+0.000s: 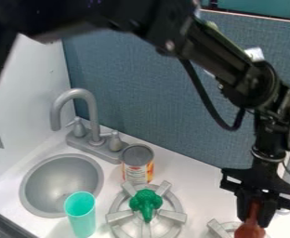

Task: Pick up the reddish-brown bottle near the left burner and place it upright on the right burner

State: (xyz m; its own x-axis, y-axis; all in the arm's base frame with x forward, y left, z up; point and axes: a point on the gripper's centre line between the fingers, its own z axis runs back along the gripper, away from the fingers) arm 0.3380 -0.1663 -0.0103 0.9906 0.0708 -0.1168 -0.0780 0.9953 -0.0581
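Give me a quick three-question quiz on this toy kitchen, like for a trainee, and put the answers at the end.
1. Which stands nearest the faucet?
A) the green toy broccoli
B) the teal cup
C) the can

2. True or false: the green toy broccoli rests on a burner.

3. Fill in the color: the thing held in the gripper is ____.

Key: 1. C; 2. True; 3. reddish-brown

The sink (59,179) is left, with the tap (93,114) behind and the cup (80,216) at its front right. The broccoli (146,201) sits on a stove ring (172,215), the can (137,163) just behind. Farther right, a toy (250,230) is in the gripper (255,214).
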